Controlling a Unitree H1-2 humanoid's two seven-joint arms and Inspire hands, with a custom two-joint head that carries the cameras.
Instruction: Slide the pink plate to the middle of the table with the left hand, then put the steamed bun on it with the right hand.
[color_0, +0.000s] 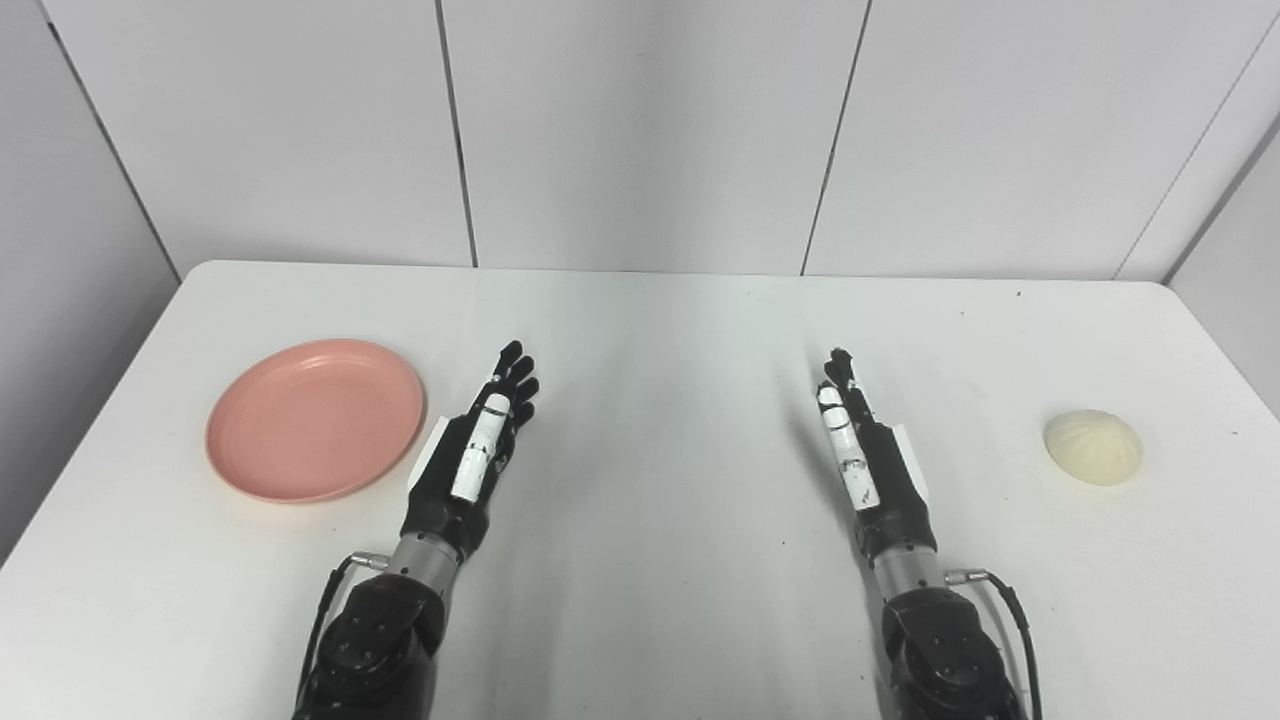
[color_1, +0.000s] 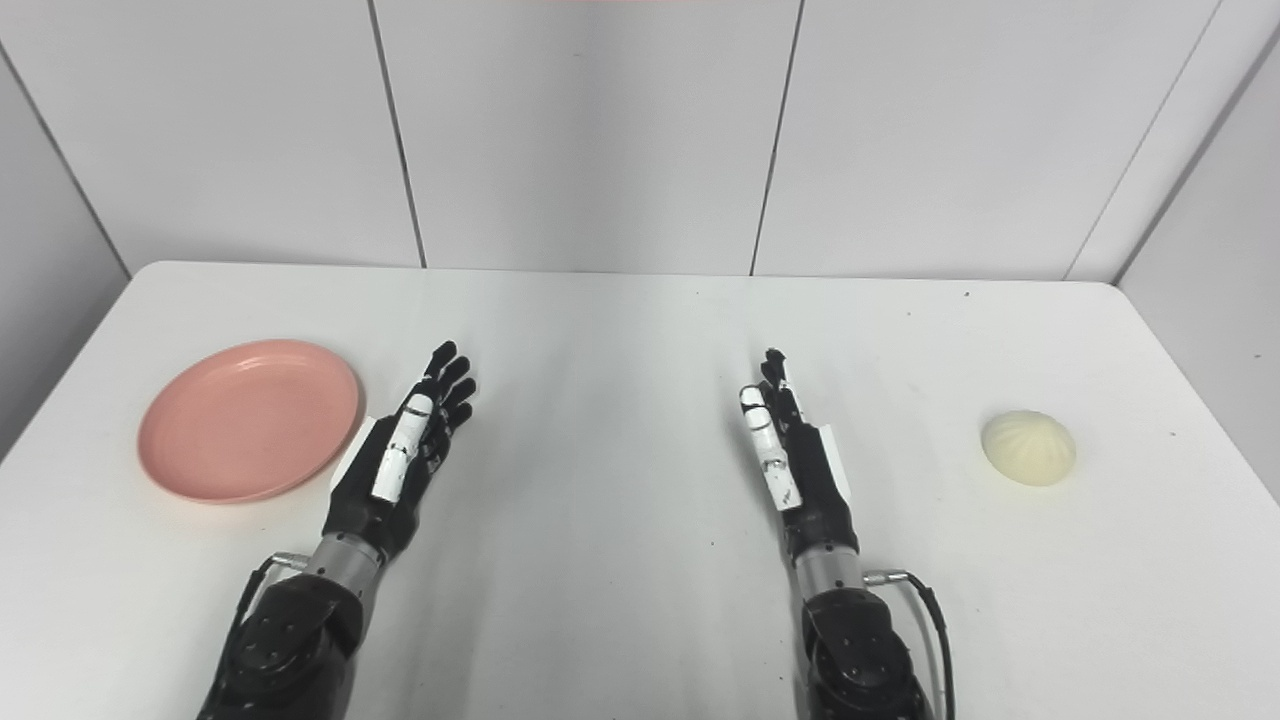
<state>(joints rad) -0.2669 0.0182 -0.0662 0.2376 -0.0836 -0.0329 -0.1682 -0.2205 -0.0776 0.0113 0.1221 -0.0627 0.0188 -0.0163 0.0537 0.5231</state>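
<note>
Pink plate (color_0: 315, 419) just beside and left of the empty, straight-fingered left hand (color_0: 478, 445), with steamed bun (color_0: 1093, 446) well right of the equally empty right hand (color_0: 865, 450).

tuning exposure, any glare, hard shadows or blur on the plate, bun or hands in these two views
Left eye view: even, soft light; pink plate and steamed bun sharp, faint shadows only; a mild bright sheen runs down the table centre. Right eye view: same, left hand and right hand crisp, no motion blur.
</note>
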